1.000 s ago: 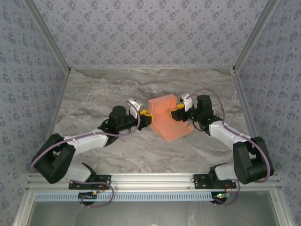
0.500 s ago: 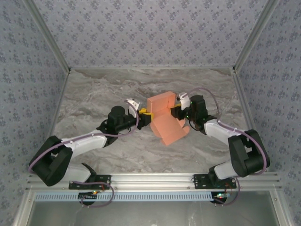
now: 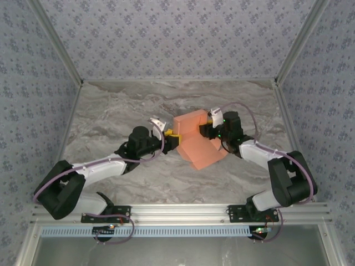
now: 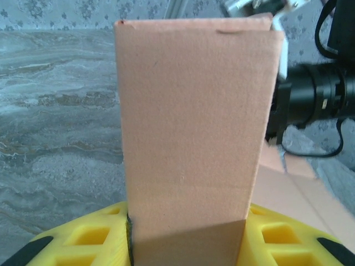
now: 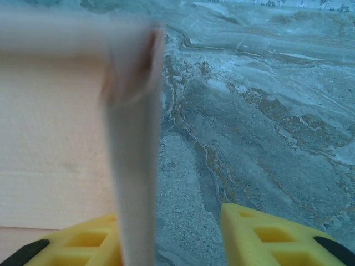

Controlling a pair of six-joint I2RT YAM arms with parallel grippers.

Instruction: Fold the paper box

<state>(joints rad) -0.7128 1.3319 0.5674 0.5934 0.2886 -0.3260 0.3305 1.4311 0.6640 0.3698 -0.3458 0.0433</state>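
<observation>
While the left end effector [image 3: 171,136] holds one wall steady, the right end effector [image 3: 206,128] should push slowly and straight, I think, so the card bends on its crease. The paper box [image 3: 195,147] sits mid-counter [image 3: 111,116]. At its 9 o'clock the left one is pinched on an upright wall. At 2 o'clock the right one is apart, a wall edge between its fingers [image 5: 266,233].

Left gripper [image 3: 172,134] tight, right gripper [image 3: 206,127] agape

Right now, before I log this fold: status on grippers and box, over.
Left gripper shut on the paper box, upright panel. Right gripper open, panel edge between its fingers. Box partly folded, flap sloping down.
</observation>
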